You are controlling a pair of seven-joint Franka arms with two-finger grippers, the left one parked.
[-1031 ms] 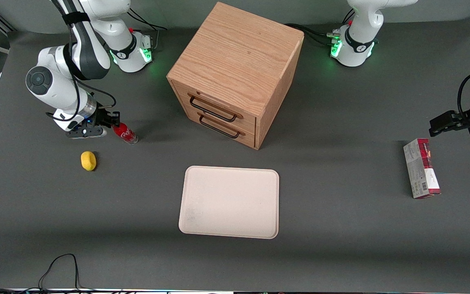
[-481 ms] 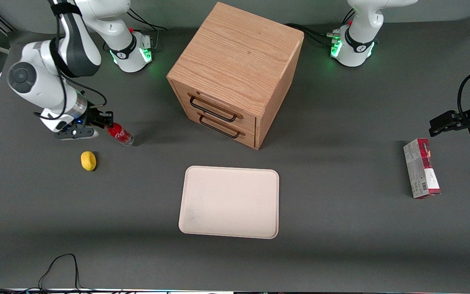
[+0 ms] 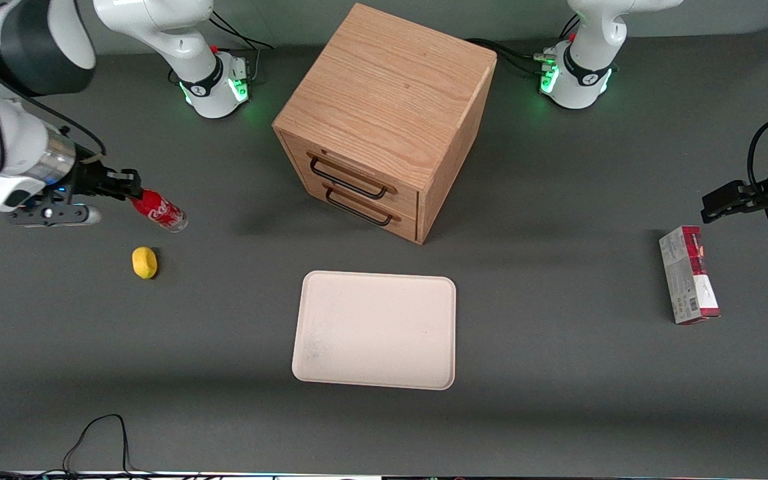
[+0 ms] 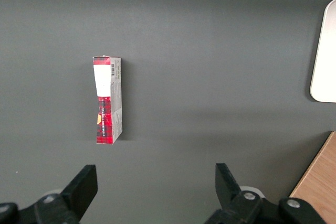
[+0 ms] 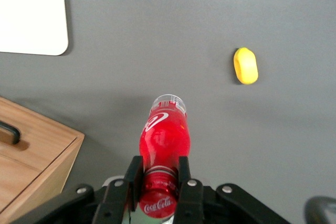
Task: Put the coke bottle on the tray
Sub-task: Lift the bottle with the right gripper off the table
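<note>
While the gripper (image 3: 132, 191) pinches its red cap, the coke bottle (image 3: 159, 211) hangs tilted, white script showing, clear base outward

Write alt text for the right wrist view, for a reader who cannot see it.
The gripper is shut on the cap of a red coke bottle, held above the dark grey table. Below lie a lemon, a corner of the cream tray and a corner of the wooden cabinet.
</note>
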